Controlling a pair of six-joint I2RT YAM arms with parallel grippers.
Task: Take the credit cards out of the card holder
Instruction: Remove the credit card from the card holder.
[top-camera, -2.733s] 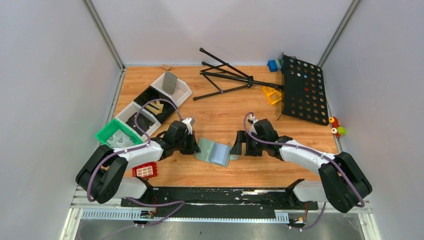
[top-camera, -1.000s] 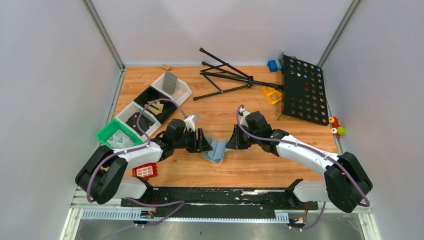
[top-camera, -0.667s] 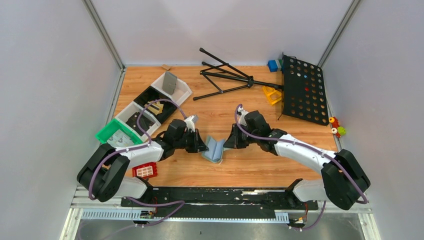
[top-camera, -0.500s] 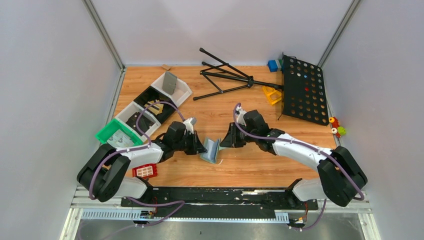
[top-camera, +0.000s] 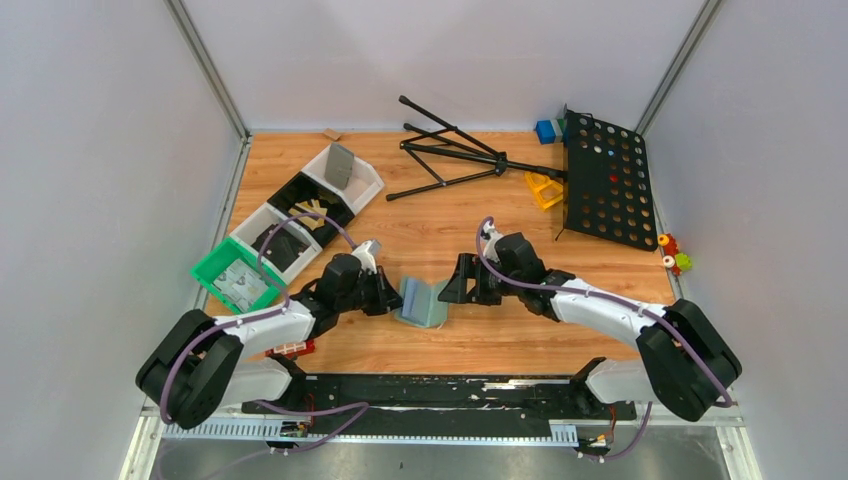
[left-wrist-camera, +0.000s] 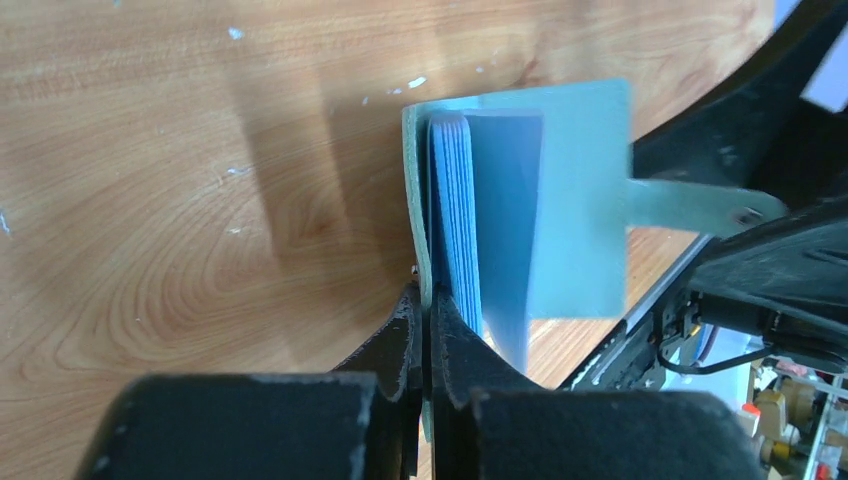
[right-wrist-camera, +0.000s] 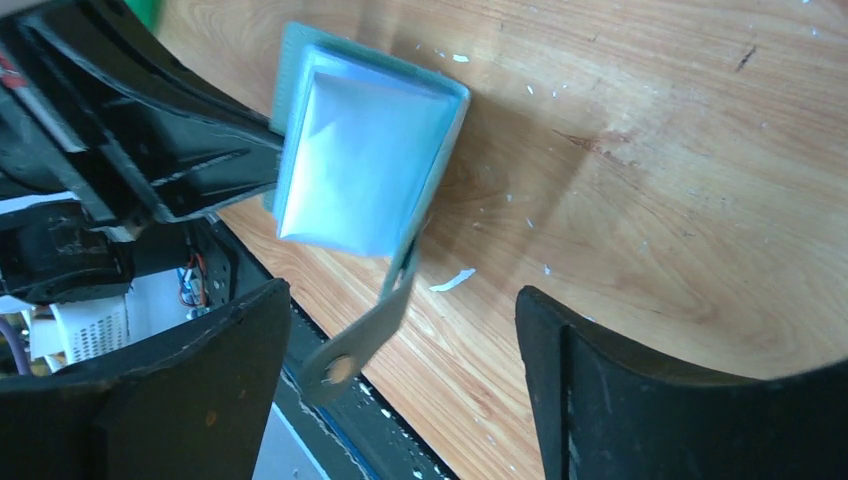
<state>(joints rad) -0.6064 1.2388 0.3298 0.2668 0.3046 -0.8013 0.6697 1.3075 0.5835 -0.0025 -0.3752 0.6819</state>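
Observation:
The grey-blue card holder (top-camera: 422, 302) stands half folded on its edge on the wooden table. My left gripper (top-camera: 390, 298) is shut on the edge of its left cover (left-wrist-camera: 418, 220). In the left wrist view the stacked blue sleeves (left-wrist-camera: 457, 215) and the side flap (left-wrist-camera: 690, 205) show. My right gripper (top-camera: 456, 290) is open and empty just right of the holder. In the right wrist view the holder's pale sleeve (right-wrist-camera: 360, 170) faces it and the flap (right-wrist-camera: 350, 355) hangs between the jaws without touching them. No loose credit cards show; any in the sleeves are hidden.
A green tray (top-camera: 210, 272) with a pale printed item stands left of the left arm, white bins (top-camera: 362, 192) behind it. A red block (top-camera: 297, 348) peeks from under the left arm. A black stand (top-camera: 450, 155) and a perforated panel (top-camera: 608, 180) lie at the back.
The flat open holder was folded up between both grippers. The right gripper has risen slightly, open. The left arm has shifted nearer, still holding the cover.

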